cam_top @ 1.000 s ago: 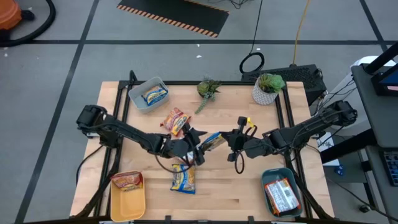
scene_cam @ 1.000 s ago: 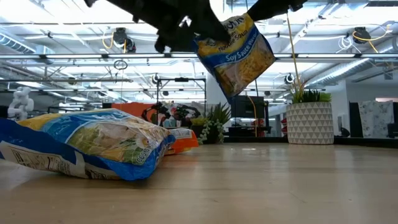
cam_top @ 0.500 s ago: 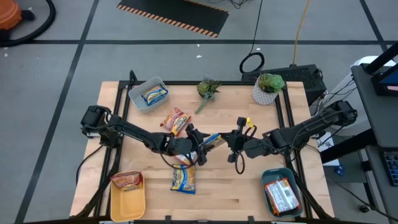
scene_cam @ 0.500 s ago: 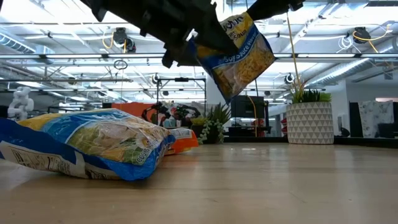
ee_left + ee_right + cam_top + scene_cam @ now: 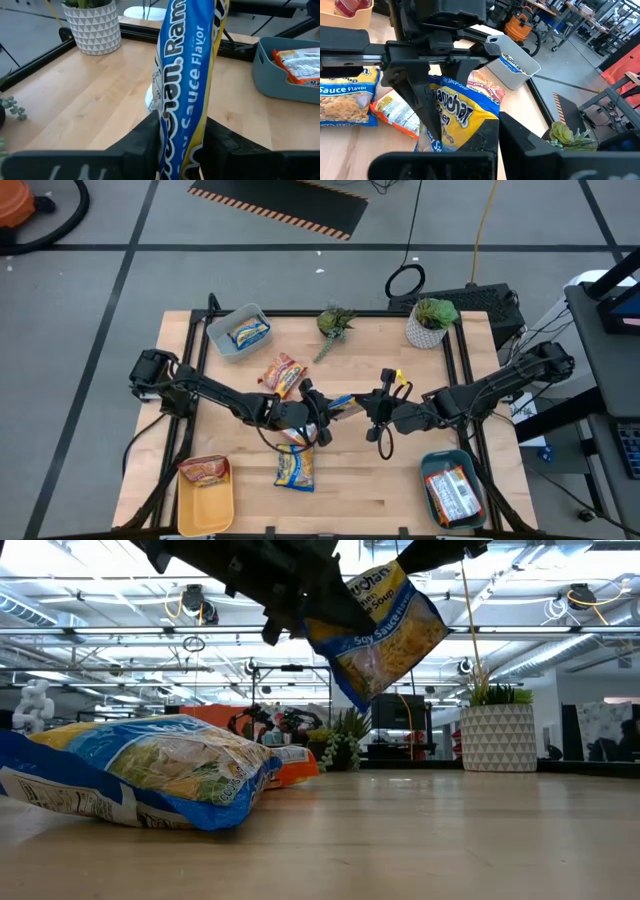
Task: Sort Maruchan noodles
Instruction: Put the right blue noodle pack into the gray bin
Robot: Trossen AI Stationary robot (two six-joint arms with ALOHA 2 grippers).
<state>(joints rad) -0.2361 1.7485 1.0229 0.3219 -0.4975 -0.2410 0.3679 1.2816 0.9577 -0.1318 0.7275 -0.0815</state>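
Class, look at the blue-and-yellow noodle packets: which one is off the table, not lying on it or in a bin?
The soy sauce packet at mid-table: it hangs in the air, gripped by both the left gripper and the right gripper. Another blue-and-yellow packet lies flat on the table; a third sits in the grey bin.

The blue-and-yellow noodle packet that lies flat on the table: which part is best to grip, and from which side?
Probably a short end of the flat packet, from above: the middle bulges and the ends taper to thin seams. The left gripper and right gripper hold the raised packet.
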